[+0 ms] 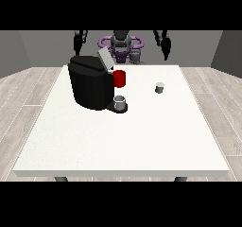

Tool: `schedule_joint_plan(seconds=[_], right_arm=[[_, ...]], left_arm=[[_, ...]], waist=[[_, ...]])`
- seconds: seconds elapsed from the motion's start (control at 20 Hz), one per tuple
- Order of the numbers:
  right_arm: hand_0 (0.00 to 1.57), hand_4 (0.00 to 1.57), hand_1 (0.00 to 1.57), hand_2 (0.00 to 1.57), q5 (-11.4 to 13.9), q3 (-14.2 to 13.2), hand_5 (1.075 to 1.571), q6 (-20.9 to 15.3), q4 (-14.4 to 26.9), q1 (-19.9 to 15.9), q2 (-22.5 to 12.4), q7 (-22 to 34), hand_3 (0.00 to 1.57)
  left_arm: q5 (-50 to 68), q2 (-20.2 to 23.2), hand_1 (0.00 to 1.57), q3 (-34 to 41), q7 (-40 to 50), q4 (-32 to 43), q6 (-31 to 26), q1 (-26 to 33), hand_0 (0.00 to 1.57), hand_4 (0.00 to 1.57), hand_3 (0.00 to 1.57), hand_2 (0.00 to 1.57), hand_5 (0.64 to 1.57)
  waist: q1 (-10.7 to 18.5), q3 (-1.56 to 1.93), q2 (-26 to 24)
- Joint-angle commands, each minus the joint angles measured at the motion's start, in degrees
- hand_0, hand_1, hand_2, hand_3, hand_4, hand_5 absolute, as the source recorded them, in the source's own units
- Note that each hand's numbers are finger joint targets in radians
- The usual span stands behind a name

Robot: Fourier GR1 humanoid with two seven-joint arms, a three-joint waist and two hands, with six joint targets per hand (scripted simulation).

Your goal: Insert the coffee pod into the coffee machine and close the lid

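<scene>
And here is the table (118, 141), wide and white, with the coffee machine (90, 83) standing black and bulky toward the view's left. Its lid (105, 59) is tilted up, a grey flap pointing toward the robot, so the slot is open and waiting. A red part (119, 78) juts from the machine's side, and a small grey cup (120, 102) sits on the machine's base just below it.

The coffee pod (159, 87) stands by itself on the table, well apart from the machine, toward the view's right. It looks small, light and stiff, a little capsule that would likely tip or skid if nudged from one side. The sensible hold seems to be a pinch across its sides, thumb against fingers, coming down from above so it stays upright for the drop into the slot. The lid looks like a hinged rigid flap, something to press down with flat fingers rather than grab.

Now the hands. The hand at the view's left (78, 42) hangs raised beside the robot's body, touching nothing. The hand at the view's right (165, 45) is likewise up in the air, far behind the pod, holding nothing. Whether the fingers of either are spread or curled cannot be told from here; they are too small and dark.
</scene>
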Motion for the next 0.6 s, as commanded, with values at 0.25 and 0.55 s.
schedule_joint_plan(seconds=[0.25, 0.55], right_arm=[[0.0, 0.0, 0.0, 0.0, -2.0, -2.4, 1.571, -0.1, 1.2, -1.8, 0.2, 0.1, 0.0], [0.0, 0.0, 0.0, 0.0, 8.0, -0.4, 1.571, -9.2, -0.5, -3.3, 1.5, -1.0, 0.0]], left_arm=[[-5.5, 9.9, 0.0, -2.6, -8.6, 1.1, -9.5, 1.6, 0.0, 0.0, 0.0, 0.0, 1.571], [-9.7, 17.0, 0.0, 1.8, -13.5, 8.3, -10.9, -4.5, 0.0, 0.0, 0.0, 0.0, 1.571]], waist=[[0.6, 3.63, 1.2], [-4.0, 3.58, 5.1]])
